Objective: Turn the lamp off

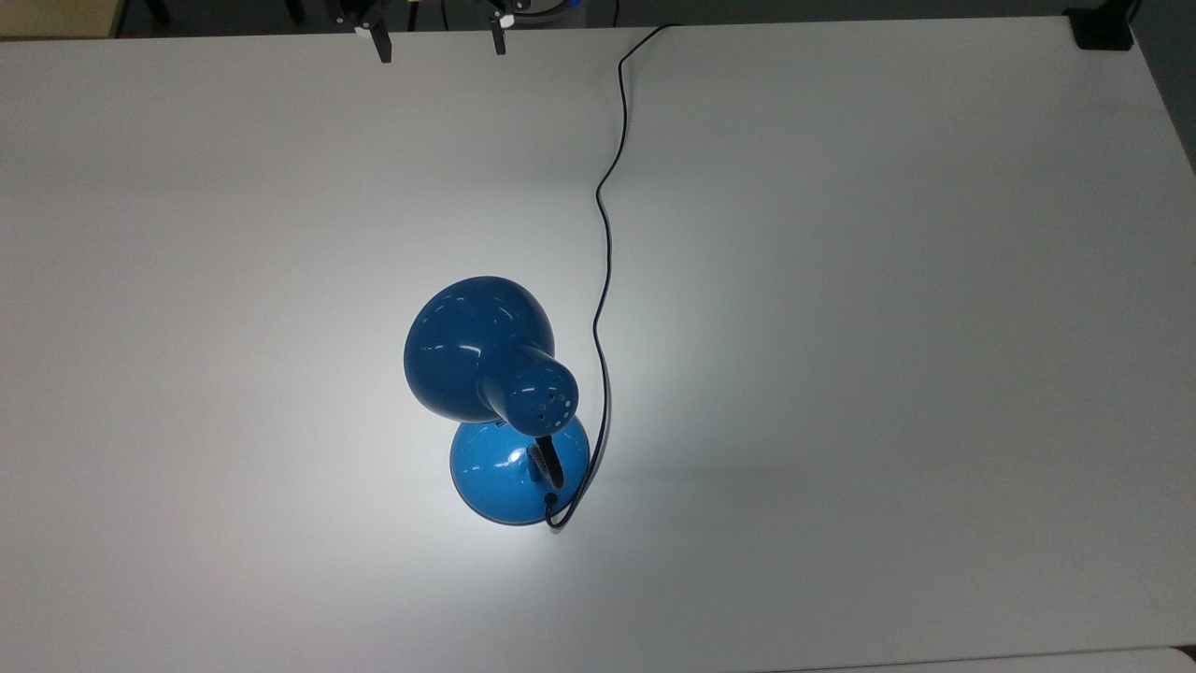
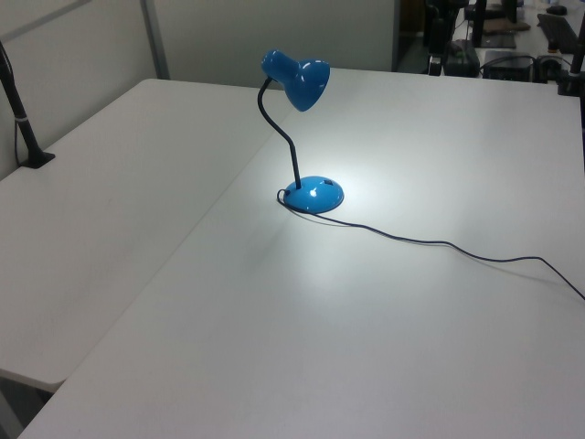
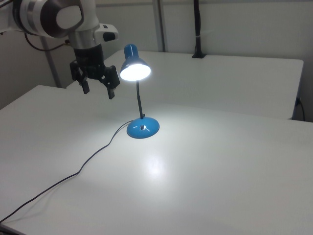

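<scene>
White table (image 3: 234, 161) carries the lit lamp (image 3: 136, 68). Above it hangs the gripper (image 3: 98, 89), fingers spread and pointing down, seemingly well apart from the shade on the right view's left.

I am seeing the lamp (image 3: 135, 68) glowing white in the right view; it is casting a bright pool around its base on the table (image 1: 841, 374); the far edges are dimming to grey.

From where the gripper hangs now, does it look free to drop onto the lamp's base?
Probably not. The gripper, jaws open, hangs in the air apart from the lamp. The base sits on bare table; the shade overhangs part of it in the top view, and the cord trails aside.
</scene>
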